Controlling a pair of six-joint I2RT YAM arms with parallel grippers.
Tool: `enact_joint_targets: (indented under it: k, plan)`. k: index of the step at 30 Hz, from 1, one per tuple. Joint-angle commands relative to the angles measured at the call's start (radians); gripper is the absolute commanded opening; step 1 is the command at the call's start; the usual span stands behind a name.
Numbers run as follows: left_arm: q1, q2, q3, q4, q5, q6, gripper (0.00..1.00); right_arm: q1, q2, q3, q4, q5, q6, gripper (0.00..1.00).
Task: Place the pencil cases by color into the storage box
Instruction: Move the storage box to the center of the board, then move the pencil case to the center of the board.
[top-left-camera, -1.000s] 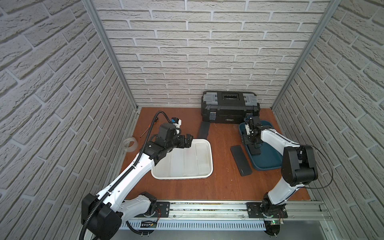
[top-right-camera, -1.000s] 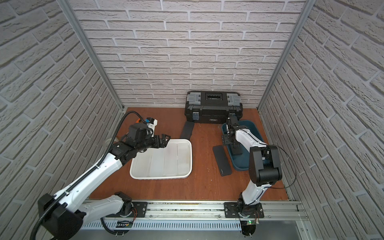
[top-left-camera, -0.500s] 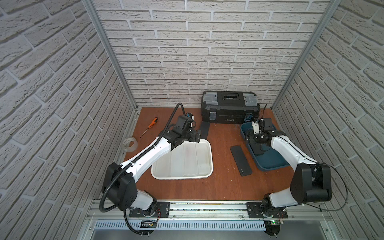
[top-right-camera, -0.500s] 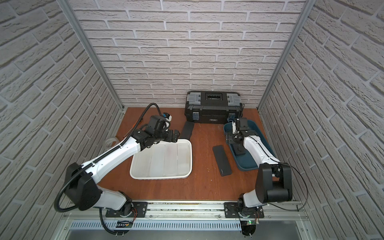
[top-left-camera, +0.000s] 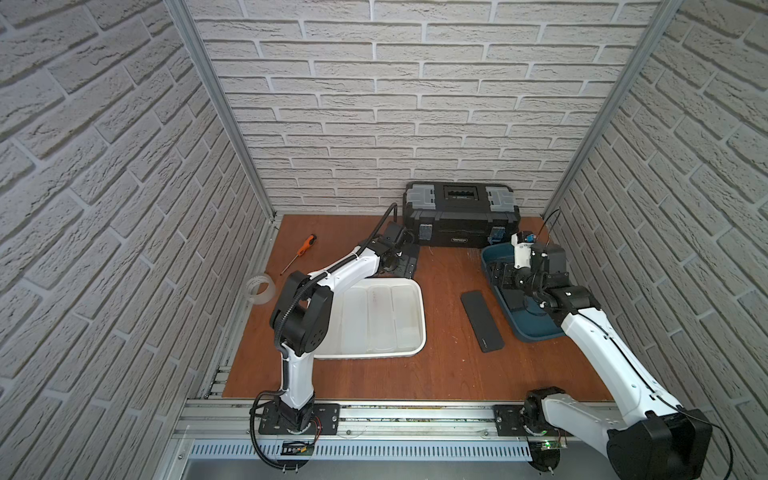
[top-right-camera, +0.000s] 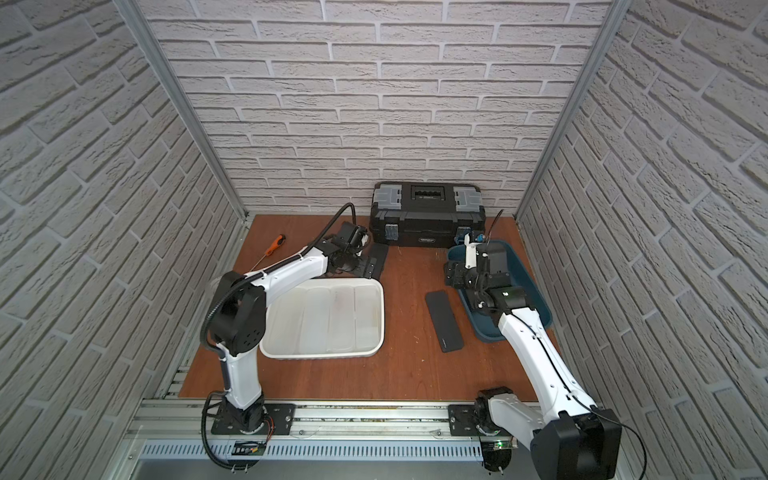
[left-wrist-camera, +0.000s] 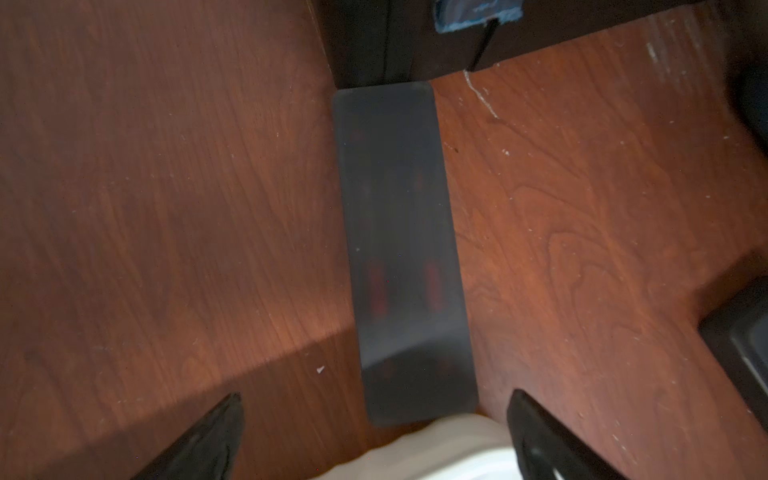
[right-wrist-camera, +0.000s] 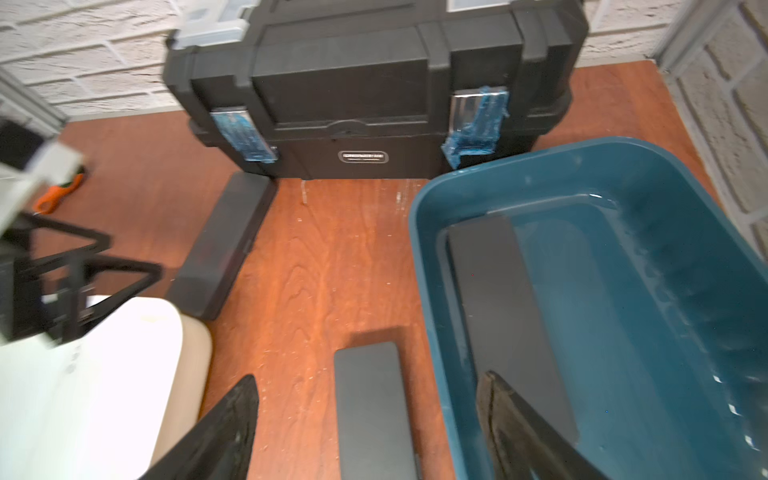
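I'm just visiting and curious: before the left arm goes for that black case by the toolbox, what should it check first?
1. Left gripper open: ok.
2. Black case lying flat, lined up with the gripper's opening: ok.
3. Case's far end free of the toolbox: cannot tell.
4. Right gripper open and empty: ok.
5. Blue tray holds only black: ok.

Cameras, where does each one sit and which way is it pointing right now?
Top views: high over the front rail, looking down on the whole table; both arms, left gripper and right gripper show.
Left wrist: on the left arm, looking down between its open fingers at a black pencil case by the toolbox.
Right wrist: on the right arm, facing the toolbox and blue bin; its open fingers show.
Shared: both wrist views show that black pencil case.
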Motion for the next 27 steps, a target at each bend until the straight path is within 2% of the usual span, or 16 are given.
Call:
enact_joint_targets:
  k: [1,8,13,22,27]
  plan:
    - [0.043,0.049,0.064,0.022,0.042,0.030,0.98,0.017,-0.031,-0.008,0.055,-0.038,0.025,0.83]
    - [0.043,0.216,0.240,-0.034,0.025,0.047,0.98,0.034,-0.032,-0.015,0.067,-0.076,0.030,0.83]
    - [0.040,0.290,0.320,-0.035,0.060,0.023,0.98,0.047,-0.034,-0.022,0.082,-0.098,0.034,0.83]
    - [0.028,0.321,0.335,-0.024,0.183,-0.089,0.98,0.050,-0.029,-0.018,0.069,-0.092,0.033,0.83]
    - [0.002,0.295,0.264,0.024,0.241,-0.154,0.98,0.051,-0.028,-0.009,0.041,-0.031,0.053,0.83]
